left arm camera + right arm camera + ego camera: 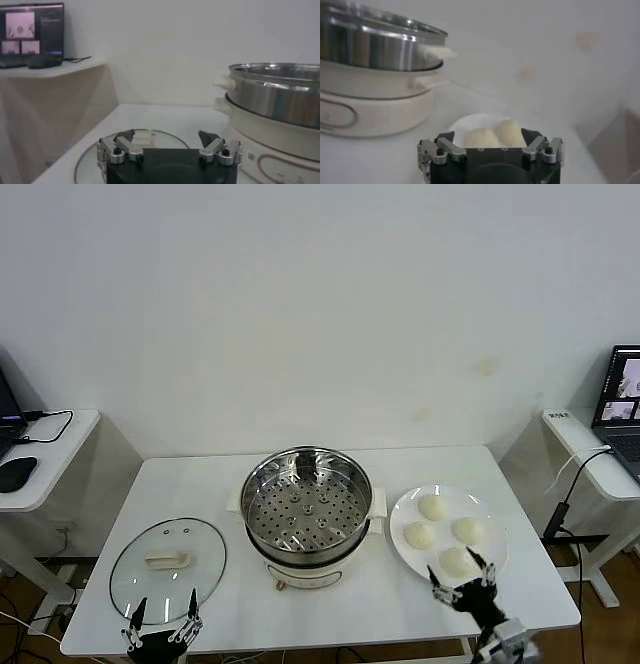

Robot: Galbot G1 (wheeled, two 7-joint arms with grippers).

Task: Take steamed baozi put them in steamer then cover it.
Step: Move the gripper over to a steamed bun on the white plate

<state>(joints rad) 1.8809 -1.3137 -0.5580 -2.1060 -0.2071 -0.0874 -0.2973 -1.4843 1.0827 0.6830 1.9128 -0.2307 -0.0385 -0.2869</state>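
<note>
Steamer (307,514) sits uncovered mid-bench (200,484), perforated tray bare. Four steamed baozi (443,534) lie on a white plate (405,509) just right of it. Glass cover (167,569) lies flat to its left. Right end effector (463,584) open, at the plate's near edge. Left end effector (160,624) open, empty, at the cover's near rim.

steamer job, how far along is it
Nothing done yet: the steamer is empty and all four baozi sit on the plate. The open right tool is at the nearest bun. Left: load buns, then fit the cover, near the open left tool.
</note>
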